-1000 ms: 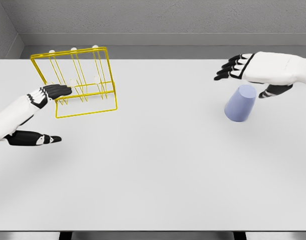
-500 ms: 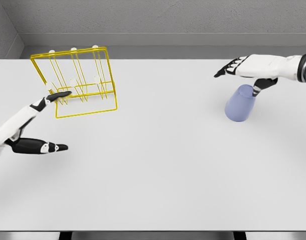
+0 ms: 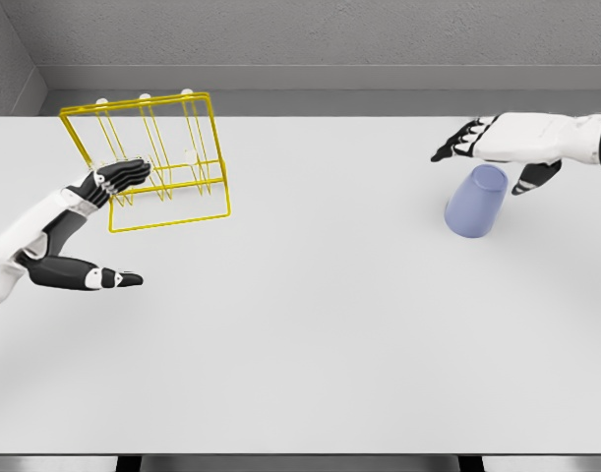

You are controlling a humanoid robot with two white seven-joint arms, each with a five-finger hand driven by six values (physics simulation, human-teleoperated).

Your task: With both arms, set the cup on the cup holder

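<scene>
Head view. The blue cup [image 3: 474,201] stands upside down on the white desk [image 3: 320,324], right of centre, as before. The right hand [image 3: 497,147] hovers just above it, fingers extended, holding nothing. The left hand [image 3: 89,221], fingers spread, has risen beside the yellow wire cup holder [image 3: 148,162], thumb extended farther forward.

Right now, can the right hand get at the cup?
Probably yes. The right hand hovers open just above and behind the blue cup, fingers and thumb straddling its top; nothing stands between them on the table.
</scene>
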